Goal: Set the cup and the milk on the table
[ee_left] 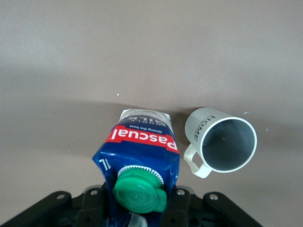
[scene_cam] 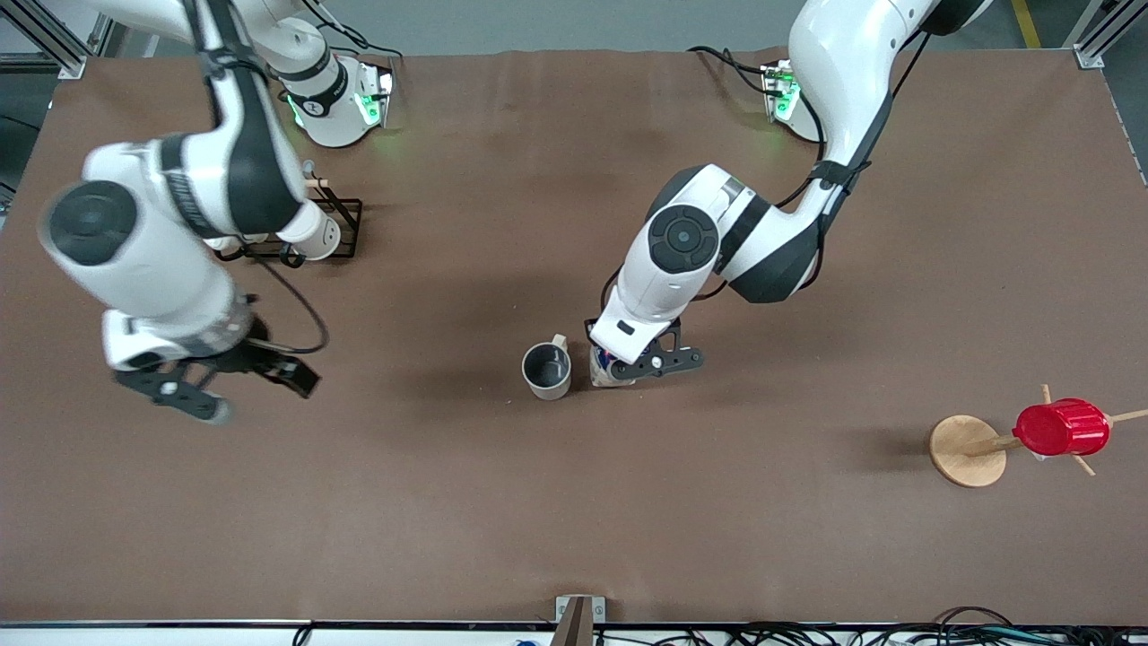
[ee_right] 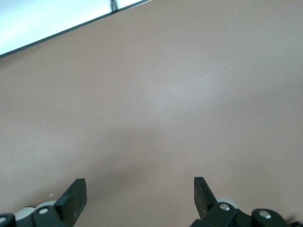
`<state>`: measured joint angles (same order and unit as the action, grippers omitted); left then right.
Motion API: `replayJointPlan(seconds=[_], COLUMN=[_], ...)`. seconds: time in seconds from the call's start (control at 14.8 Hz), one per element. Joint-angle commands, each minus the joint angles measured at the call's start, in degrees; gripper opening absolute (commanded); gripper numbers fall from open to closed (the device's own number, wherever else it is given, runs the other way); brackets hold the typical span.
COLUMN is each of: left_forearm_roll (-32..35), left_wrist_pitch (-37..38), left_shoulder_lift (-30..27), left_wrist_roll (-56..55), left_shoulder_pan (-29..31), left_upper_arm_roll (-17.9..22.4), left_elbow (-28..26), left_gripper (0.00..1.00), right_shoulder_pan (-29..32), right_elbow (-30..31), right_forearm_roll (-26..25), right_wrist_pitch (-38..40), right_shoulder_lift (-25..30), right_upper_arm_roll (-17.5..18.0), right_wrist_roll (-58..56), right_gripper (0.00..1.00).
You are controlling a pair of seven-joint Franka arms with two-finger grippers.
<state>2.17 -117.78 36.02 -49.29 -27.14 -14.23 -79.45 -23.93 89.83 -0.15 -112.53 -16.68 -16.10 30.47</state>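
From the right wrist view, almost everything is bare brown surface (ee_right: 156,109), matte and evenly lit, with a soft darker shadow band crossing it toward the fingers. The right end effector (ee_right: 140,197) hangs over that bare stretch, spread wide with nothing between its two dark fingertips (ee_right: 75,196), which poke into view well apart from each other. Screw heads and pale rounded parts of the finger mounts show at their bases. Along one corner the surface ends at a thin dark edge line, and past it lies a pale, bright strip (ee_right: 42,19).
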Motion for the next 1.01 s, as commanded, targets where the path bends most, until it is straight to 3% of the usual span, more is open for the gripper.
replayJointPlan(seconds=[0.0,0.2,0.54,0.61,0.67,0.74,0.81,0.88,0.94], left_forearm_roll=[0.8,1.0,3.0,3.1,3.1,3.2,3.3,3.4,3.4], left_wrist_pitch=[-0.6,-1.9,-2.2,-2.2,-2.2,-2.2,-2.2,-2.2,-2.2], left_shoulder_lift=[0.2,1.2,2.0,2.0,2.0,1.9,1.8,1.5,1.3], left_wrist_roll=[-1.5,-3.4,-5.2,-5.2,-5.3,-5.3,-5.3,-5.1,-5.0], left_shoulder_pan=[-1.9,-3.0,-3.3,-3.2,-3.2,-3.3,-3.5,-3.5,-3.5], left_upper_arm_roll=[1.0,1.3,1.2,1.3,1.2,1.3,1.3,1.3,1.4], left_elbow=[2.8,2.8,2.7,2.7,2.7,2.6,2.6,2.6,2.7], left_gripper=[0.13,0.14,0.25,0.32,0.5,0.75,0.91,1.0,1.0], right_shoulder_pan=[4.0,7.0,12.4,13.9,14.6,15.7,16.8,17.5,17.8], right_elbow=[8.3,14.1,13.0,12.2,11.0,10.1,10.1,10.1,9.9], right_forearm_roll=[-2.3,-5.3,-5.4,-5.4,-5.4,-5.4,-5.4,-5.4,-5.6], right_wrist_pitch=[0.3,0.6,9.0,11.1,13.5,15.7,16.4,16.4,16.3], right_shoulder_lift=[9.1,16.9,24.1,24.8,25.4,25.7,26.4,26.7,26.7], right_upper_arm_roll=[1.1,1.2,1.0,1.0,0.9,0.8,0.9,0.9,0.9], right_wrist_roll=[-3.4,-4.5,-15.8,-18.7,-20.9,-22.2,-23.0,-23.5,-24.1], right_gripper=[1.0,1.0,1.0,1.0,1.0,1.0,1.0,1.0,1.0])
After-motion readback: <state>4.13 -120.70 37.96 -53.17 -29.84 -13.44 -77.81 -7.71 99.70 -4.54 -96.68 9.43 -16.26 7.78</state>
